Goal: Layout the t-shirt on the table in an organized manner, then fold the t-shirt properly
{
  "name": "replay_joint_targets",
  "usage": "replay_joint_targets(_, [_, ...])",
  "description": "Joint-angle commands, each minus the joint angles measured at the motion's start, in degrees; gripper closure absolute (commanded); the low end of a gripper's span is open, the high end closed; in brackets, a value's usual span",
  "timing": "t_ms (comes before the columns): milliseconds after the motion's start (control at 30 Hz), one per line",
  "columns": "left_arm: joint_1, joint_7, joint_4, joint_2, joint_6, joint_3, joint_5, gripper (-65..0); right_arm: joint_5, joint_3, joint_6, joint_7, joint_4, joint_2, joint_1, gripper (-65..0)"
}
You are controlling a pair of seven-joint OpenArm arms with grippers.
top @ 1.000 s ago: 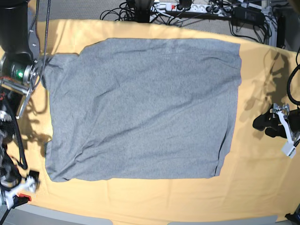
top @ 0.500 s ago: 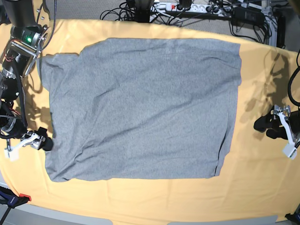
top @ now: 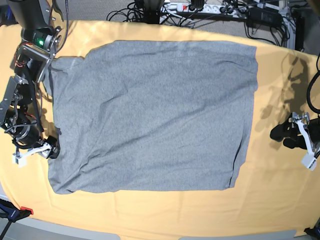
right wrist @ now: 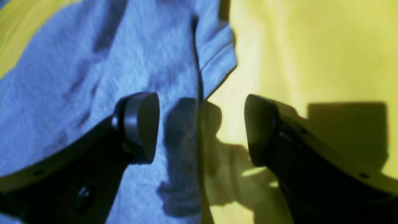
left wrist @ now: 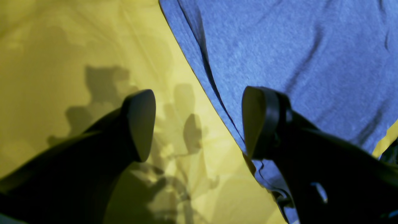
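- The heather-grey short-sleeved cotton t-shirt [top: 152,117] lies spread flat across the middle of the wide table under its smooth pale yellow-orange cloth [top: 280,200]; only a plain grey side faces up.
- The base view cuts off the table's edges at left and right, and both arms run partly out of frame.
- The left gripper [top: 290,135], at the base view's right edge, is small and dark there; its opening is hard to judge from above.
- The left wrist view settles it: the left gripper [left wrist: 199,124] has its black fingers [left wrist: 140,124] spread wide with nothing between them, one over bare cloth, the other over the shirt's side edge [left wrist: 217,99].
- The right gripper [top: 50,149] sits at the shirt's lower left edge in the base view, half hidden by its own wiring.
- The right wrist view shows the right gripper [right wrist: 200,127] wide apart and empty, straddling the shirt's edge, a rumpled fold [right wrist: 214,62] just ahead.
- Neither gripper touches the fabric; the right wrist view is blurred.
- Both wrist views tint the shirt blue.
- Cables and a power strip [top: 200,7] lie beyond the table's far edge, seen only from the base.
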Motion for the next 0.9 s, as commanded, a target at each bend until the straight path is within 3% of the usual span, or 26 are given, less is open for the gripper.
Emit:
replay_joint_targets(0, [-1.44, -1.05, 0.63, -1.53, -0.20, -0.94, -1.11, -44.3, 1.01, 0.15, 0.79, 1.81, -0.57, 1.22, 3.02, -43.1])
replay_joint_targets(100, [-1.42, -0.66, 0.63, -1.53, -0.22, -0.94, -1.14, -44.3, 0.98, 0.15, 2.03, 2.45, -6.16, 1.49, 6.47, -43.2])
replay_joint_targets(233, [-1.42, 0.04, 0.63, -1.51, -0.22, -0.94, -1.16, -44.3, 0.37, 0.28, -0.22, 4.83, -13.53, 2.34, 10.40, -43.2])
replay_joint_targets(433, [-1.42, 0.26, 0.63, -1.51, -0.20, -0.94, -1.36, -44.3, 0.55, 0.31, 1.75, 4.81, -16.68, 2.38, 12.28, -43.2])
replay_joint_targets(500, [-1.42, 0.42, 0.63, -1.51, -0.20, -0.94, -1.36, -44.3, -0.76, 0.31, 0.59, 5.33, -16.68, 2.49, 12.28, -43.2])
replay_joint_targets(600, [-1.42, 0.44, 0.63, -1.51, -0.20, -0.94, -1.36, -44.3, -6.88, 0.31, -6.03, 7.45, -16.68, 2.49, 12.13, -43.2])
replay_joint_targets(800, [-1.42, 0.44, 0.63, -1.51, -0.20, -0.94, -1.40, -44.3, -6.91, 0.31, -6.12, 8.37, -16.72, 2.45, 11.13, -43.2])
replay_joint_targets(867, [-1.42, 0.44, 0.63, -1.51, -0.22, -0.94, -1.42, -44.3, -6.64, 0.31, -4.76, 8.90, -16.72, 2.32, 10.99, -43.2])
